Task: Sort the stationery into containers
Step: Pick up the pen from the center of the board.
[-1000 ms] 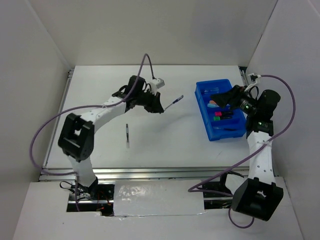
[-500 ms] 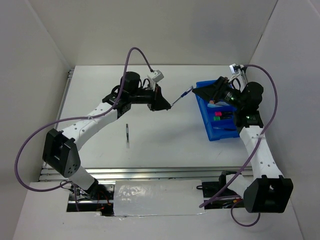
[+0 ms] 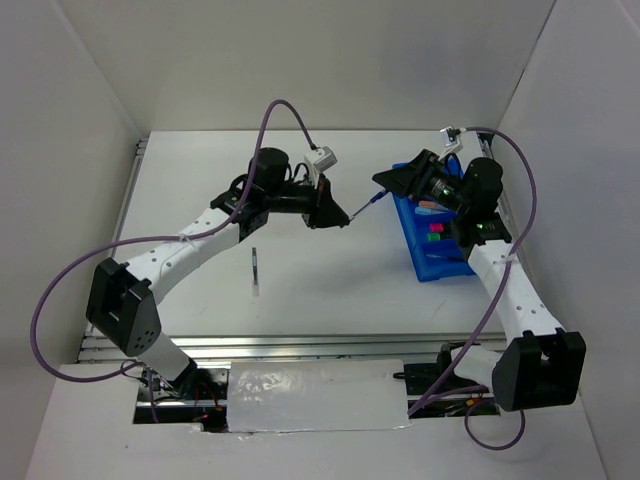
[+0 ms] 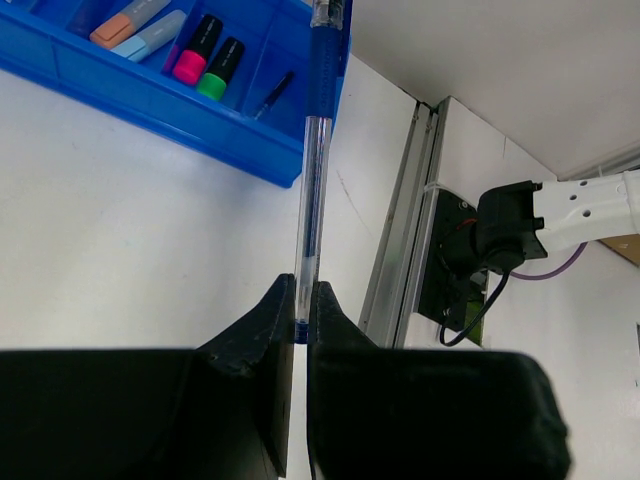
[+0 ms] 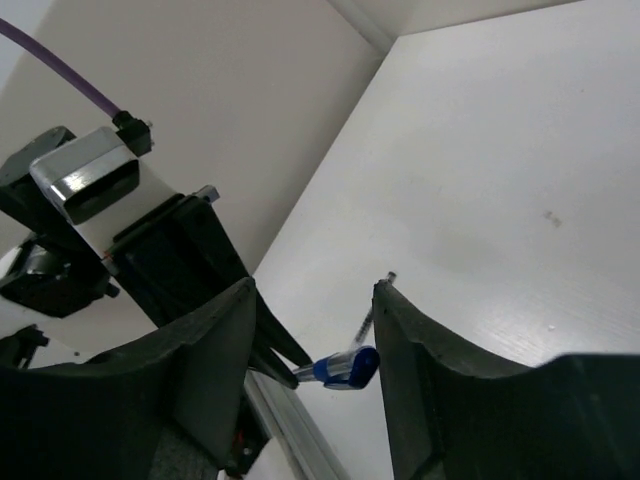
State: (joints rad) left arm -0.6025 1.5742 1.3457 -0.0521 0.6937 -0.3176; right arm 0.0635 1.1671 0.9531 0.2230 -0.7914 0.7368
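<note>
Pen [image 4: 311,200] clamped in left gripper [image 4: 297,292] | right gripper [image 5: 312,290] spread, apparently flanking its end

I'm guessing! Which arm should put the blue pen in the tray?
Probably right: the right gripper, open, flanks the blue pen beside the blue tray; the left gripper merely holds it.

Colours, L wrist view
Blue tray [image 4: 120,95] upper left; pen [image 4: 312,180] clear w/ blue grip; pink-cap highlighter [image 4: 197,45], green-cap highlighter [image 4: 220,68], black bodies; white table [image 4: 120,240].
</note>
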